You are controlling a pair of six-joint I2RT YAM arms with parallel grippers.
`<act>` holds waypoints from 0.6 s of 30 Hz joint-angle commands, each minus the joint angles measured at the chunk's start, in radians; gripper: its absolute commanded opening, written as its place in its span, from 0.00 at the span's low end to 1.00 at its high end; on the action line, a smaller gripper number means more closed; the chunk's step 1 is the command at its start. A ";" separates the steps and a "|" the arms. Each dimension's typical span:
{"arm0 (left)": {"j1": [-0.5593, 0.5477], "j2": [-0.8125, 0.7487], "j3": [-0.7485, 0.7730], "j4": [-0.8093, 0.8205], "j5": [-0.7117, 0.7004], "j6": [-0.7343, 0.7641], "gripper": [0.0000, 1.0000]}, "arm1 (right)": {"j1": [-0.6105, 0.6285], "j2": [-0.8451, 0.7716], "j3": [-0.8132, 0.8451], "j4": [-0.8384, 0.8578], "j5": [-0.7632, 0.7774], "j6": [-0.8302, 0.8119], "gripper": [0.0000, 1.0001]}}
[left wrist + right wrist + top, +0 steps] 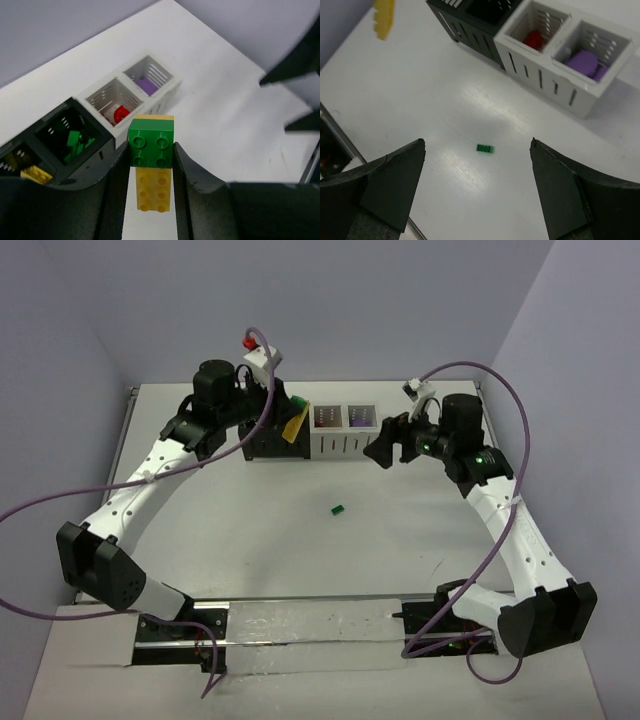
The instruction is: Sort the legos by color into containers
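From above, the left tool (283,412), clenched on a green-and-yellow stack (294,420), hangs at the black end of the containers (335,447), the right tool (385,446) is spread empty by the white end, and a loose green brick (337,508) lies alone on the tabletop (250,540). The left wrist view shows the stack pinched by its flat sides, stiff and light, and since two colours are pressed together I judge it needs splitting before binning. The right wrist view sets the loose brick below the gaping fingers (390,175): tiny, hard, slick, best pinched across its long sides.
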 commanded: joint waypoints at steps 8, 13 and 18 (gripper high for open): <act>-0.020 -0.017 0.021 0.065 -0.453 -0.492 0.00 | 0.250 0.200 0.282 0.122 0.099 0.279 0.90; -0.019 -0.020 0.030 0.073 -0.459 -0.537 0.00 | 0.292 0.345 0.408 0.109 0.115 0.339 0.87; -0.019 -0.014 0.038 0.068 -0.447 -0.556 0.00 | 0.328 0.424 0.484 0.103 0.121 0.361 0.84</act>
